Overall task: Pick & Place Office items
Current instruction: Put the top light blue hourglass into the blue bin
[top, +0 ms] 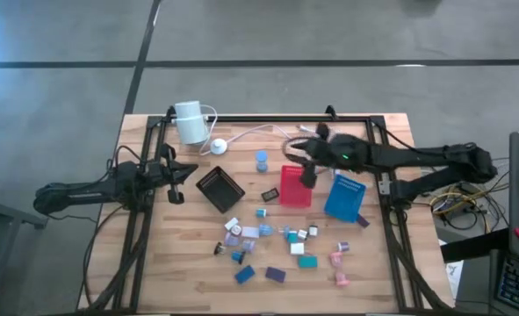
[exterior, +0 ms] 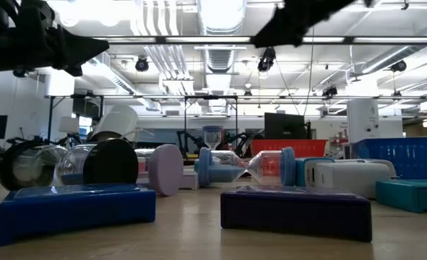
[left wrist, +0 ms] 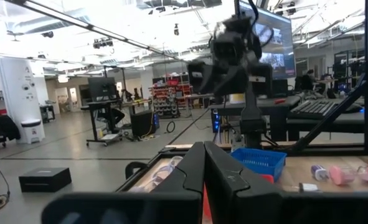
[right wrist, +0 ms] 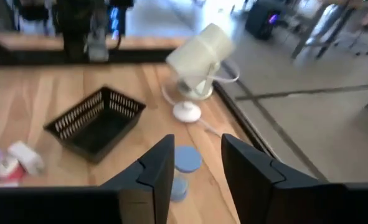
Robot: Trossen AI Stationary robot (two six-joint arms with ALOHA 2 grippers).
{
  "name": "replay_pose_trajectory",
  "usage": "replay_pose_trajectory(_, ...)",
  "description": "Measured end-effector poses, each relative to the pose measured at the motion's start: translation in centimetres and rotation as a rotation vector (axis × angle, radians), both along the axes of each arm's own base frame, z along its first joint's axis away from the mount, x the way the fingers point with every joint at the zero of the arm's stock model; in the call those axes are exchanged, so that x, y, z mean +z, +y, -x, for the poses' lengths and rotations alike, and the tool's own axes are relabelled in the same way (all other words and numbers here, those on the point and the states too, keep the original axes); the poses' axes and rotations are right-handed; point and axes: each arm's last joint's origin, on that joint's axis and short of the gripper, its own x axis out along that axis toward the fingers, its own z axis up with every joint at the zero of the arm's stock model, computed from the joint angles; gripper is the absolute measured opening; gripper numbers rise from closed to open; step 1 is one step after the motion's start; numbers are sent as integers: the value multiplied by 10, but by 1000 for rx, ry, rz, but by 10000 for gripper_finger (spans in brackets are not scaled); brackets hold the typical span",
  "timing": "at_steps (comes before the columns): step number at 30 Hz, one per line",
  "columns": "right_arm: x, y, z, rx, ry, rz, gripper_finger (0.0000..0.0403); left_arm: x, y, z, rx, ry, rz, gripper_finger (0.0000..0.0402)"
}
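Right gripper hovered parted, nothing pinched, over red tray, blue spool at its 10 o'clock; best centred before descending; left gripper pressed together, parked.

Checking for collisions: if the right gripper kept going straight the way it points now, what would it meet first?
Probably the small blue cylinder, which stands on the table right between and ahead of the right gripper and its parted fingers. Depth is unclear; the black tray lies off to one side.

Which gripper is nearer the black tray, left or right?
Left. The left gripper hovers just beside the black tray, toward the table's left edge. The right gripper is farther off, over the red tray.
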Motion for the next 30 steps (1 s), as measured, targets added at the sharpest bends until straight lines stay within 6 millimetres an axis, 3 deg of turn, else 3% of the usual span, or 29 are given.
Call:
replay_pose_trajectory(8, 8, -56, -54, 156, 280, -96, 138, -1, 0, 0, 0, 8, 1, 9)
replay_pose_trajectory(13, 3, -79, -83, 164, 415, -95, 172, -2, 0, 0, 1, 18, -1, 9)
replay_pose_trajectory(23, -15, -102, -133, 233, 594, -160, 285, -5, 0, -1, 9, 57, 2, 9)
replay_pose_trajectory(30, -42, -110, -158, 301, 695, -247, 339, -6, 0, -1, 9, 63, 2, 9)
